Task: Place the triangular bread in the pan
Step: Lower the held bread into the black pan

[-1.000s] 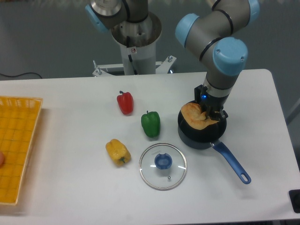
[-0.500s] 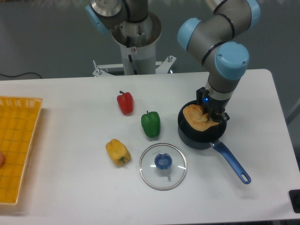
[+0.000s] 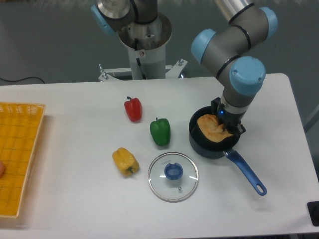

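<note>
While the arm reaches down over the right half of the table [image 3: 75, 209], its gripper [image 3: 227, 125] sits low at the far right rim of the pan [image 3: 204, 147], and the bread [image 3: 213, 127] lies inside the pan's mouth, held by the fingers. The fingers are still clamped on the bread, not yet parted. The bread appears tilted, its right side raised toward the gripper and its left side lower in the pan, which suggests it is being set down rather than dropped. I judge the task close to done: what remains is letting go and lifting clear without dragging the pastry back out.

The pan stands near the right edge, its blue handle [image 3: 246, 173] pointing toward the near right corner, away from the arm, so the gripper can come in from the far side unhindered. The glass lid [image 3: 173, 176] lies flat beside the pan toward the near edge, leaving the pan open.

By count: one bread, one pan, one lid, three peppers in mid-table, namely one red [image 3: 133, 109], one green [image 3: 160, 131] and one yellow [image 3: 124, 161], and one yellow tray [image 3: 20, 149] at the left edge.
</note>
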Controlling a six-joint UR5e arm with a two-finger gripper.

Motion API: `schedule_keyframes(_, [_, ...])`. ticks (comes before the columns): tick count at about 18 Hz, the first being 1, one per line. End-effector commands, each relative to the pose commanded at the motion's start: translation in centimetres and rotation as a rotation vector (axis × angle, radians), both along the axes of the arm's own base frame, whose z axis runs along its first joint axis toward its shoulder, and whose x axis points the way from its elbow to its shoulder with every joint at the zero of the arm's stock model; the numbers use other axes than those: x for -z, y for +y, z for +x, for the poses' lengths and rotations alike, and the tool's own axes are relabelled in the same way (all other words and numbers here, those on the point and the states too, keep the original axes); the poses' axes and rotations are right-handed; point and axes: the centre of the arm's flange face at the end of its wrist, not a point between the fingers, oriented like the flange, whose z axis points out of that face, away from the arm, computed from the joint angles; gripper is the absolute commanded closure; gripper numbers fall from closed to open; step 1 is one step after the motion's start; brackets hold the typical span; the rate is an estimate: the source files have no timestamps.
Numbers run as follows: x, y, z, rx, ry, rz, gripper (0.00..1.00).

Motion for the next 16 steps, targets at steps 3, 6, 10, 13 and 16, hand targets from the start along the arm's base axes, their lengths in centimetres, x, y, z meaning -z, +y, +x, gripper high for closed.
schedule_keyframes(3, [0.4,0.2,0.1,0.000,-0.005,-0.004,0.80])
schedule_keyframes(6, [0.8,0.3,-0.2,0.003,0.004,-0.001,0.79])
schedule_keyframes(10, [1.5,0.1,-0.1,0.005,0.006,-0.033,0.79])
schedule_keyframes(13, [1.8,0.0,0.1,0.007,-0.001,-0.036,0.79])
schedule_keyframes(16, [2.0,0.1,0.2,0.006,-0.005,-0.038,0.79])
